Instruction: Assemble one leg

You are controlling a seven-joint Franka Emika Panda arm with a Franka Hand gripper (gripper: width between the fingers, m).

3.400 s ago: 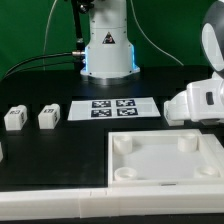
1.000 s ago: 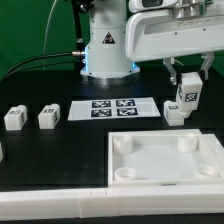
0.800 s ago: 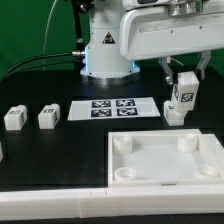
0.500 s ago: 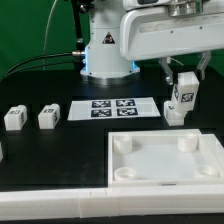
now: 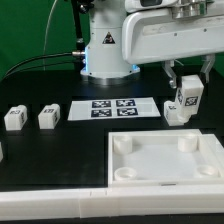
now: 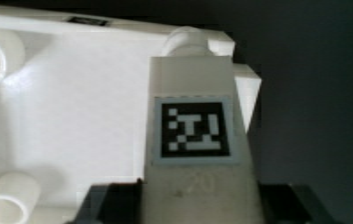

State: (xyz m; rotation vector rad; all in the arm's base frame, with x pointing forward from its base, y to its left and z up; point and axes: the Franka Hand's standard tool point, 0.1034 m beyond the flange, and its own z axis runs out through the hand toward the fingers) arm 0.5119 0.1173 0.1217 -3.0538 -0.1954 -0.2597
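Showing the leg (image 5: 186,98) clamped in my tool (image 5: 188,82), at the exterior view's right just beyond the square socketed panel (image 5: 160,166): by my judgement the pickup is done, while carrying it to a corner socket (image 5: 187,144) and seating it there remain.

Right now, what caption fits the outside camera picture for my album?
Robot gripper holding one small white leg near the big white panel.

We see a plain green wall (image 5: 28,28) behind a black tabletop (image 5: 60,152); even light falls across both surfaces.
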